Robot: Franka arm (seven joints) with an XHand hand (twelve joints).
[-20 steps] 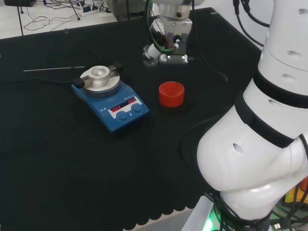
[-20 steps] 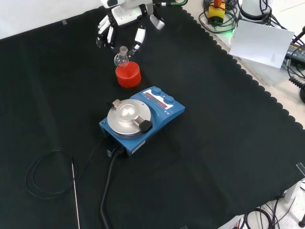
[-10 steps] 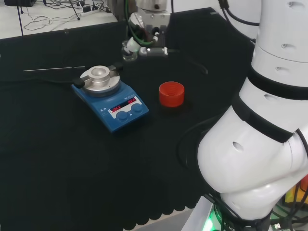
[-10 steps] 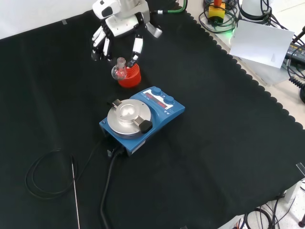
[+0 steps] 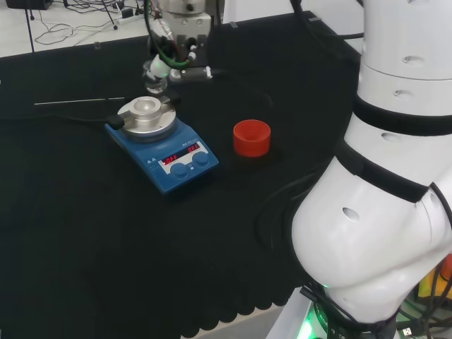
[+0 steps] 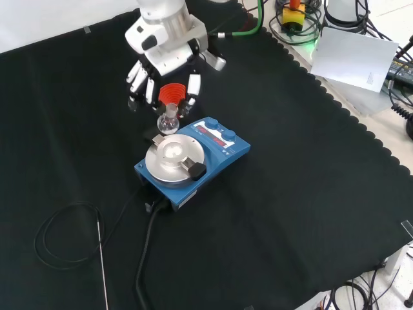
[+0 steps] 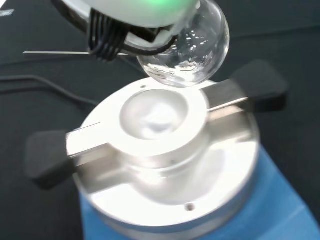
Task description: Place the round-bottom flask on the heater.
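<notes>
Blue heater (image 6: 222,150), red ribbed stand (image 5: 252,138)

Clear round-bottom flask (image 6: 168,120) upright, just above the blue heater (image 6: 191,162)

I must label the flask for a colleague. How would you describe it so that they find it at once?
Find the blue heater in the middle of the black cloth. Just above its metal bowl, the hand holds the round-bottom flask: a small clear glass ball with a short neck, unlike the red ring stand nearby.
</notes>
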